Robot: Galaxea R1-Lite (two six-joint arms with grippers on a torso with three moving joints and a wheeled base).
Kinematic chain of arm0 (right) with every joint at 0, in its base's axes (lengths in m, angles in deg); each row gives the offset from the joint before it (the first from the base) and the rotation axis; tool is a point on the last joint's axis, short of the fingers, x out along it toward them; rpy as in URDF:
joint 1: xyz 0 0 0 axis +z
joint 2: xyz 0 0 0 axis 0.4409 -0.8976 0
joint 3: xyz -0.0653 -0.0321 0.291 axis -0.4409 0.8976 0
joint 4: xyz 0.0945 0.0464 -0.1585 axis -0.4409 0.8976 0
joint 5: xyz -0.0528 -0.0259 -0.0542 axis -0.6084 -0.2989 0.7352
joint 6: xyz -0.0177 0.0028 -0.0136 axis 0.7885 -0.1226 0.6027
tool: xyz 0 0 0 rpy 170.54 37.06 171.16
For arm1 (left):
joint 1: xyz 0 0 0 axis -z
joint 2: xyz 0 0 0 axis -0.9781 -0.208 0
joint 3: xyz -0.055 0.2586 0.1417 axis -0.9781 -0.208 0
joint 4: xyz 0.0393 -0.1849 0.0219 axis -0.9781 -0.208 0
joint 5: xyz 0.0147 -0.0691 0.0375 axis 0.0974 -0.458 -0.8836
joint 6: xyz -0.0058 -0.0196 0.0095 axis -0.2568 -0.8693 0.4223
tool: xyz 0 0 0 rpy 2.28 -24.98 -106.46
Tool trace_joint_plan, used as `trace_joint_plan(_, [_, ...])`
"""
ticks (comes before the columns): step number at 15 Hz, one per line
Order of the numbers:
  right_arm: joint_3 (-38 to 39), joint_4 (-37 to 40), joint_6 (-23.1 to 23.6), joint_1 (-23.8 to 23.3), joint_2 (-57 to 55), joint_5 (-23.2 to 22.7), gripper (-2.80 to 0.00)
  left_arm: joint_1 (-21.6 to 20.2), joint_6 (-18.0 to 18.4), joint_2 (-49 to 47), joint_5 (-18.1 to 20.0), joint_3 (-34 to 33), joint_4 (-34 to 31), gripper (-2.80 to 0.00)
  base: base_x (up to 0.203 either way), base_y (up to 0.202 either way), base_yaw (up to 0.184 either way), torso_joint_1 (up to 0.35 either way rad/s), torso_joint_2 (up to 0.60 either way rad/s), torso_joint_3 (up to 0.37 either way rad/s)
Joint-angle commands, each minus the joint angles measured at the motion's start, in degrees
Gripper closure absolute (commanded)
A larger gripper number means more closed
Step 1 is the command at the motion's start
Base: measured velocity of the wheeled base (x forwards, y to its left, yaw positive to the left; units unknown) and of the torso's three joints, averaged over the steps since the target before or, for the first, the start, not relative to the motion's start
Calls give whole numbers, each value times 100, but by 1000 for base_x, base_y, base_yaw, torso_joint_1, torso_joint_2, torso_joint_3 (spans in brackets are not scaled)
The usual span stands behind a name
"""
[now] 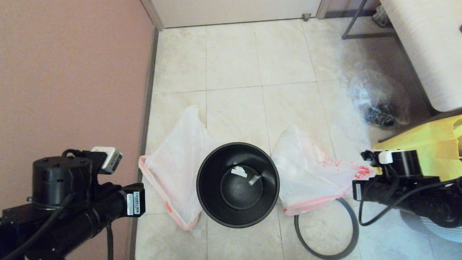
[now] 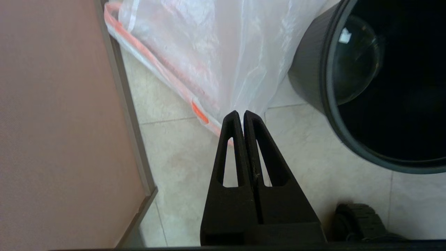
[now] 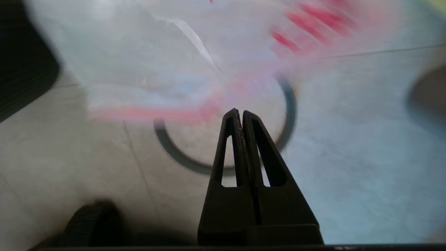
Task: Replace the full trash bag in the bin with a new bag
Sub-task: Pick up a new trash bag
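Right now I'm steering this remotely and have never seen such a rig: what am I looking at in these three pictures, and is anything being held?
It is a two-armed robot. One picture looks down from its head; the other two look along each arm's wrist, past its tool.

On the tiled floor stands the small round black plastic bin, unlined, with scraps at its bottom. A translucent white plastic bag with a red drawstring lies beside it on the left, and a second translucent white bag with red print on the right, its edge over the thin dark-grey hoop lying loose on the floor.

The left tool and right tool are both shut and hold nothing, each hanging above the floor near a bag.
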Motion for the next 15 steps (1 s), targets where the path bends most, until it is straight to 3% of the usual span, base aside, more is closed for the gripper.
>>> trace_joint_plan(1, [585, -21, -5, 52, 1411, 57, 0, -4, -11, 191, -15, -5, 9, 0, 0, 0, 0, 0, 0, 0])
trace_joint_plan(4, [1330, 2, 47, 114, 3062, 593, 0, -79, -79, 291, -44, -11, 28, 0, 0, 0, 0, 0, 0, 0])
trace_joint_plan(7, [1829, 63, 168, 271, 4513, 1825, 0, -57, -168, 408, -120, -84, 35, 0, 0, 0, 0, 0, 0, 0])
trace_joint_plan(9, [2080, 207, 416, 295, 5422, 2406, 0, -18, -391, 435, -124, -130, 47, 0, 0, 0, 0, 0, 0, 0])
trace_joint_plan(12, [2354, 321, 903, -286, 6652, 2723, 0, 48, -435, 540, -120, -199, 60, 0, 0, 0, 0, 0, 0, 0])
trace_joint_plan(15, [3013, 345, 1081, -562, 7533, 2696, 0, 266, -438, 686, -128, -213, 53, 0, 0, 0, 0, 0, 0, 0])
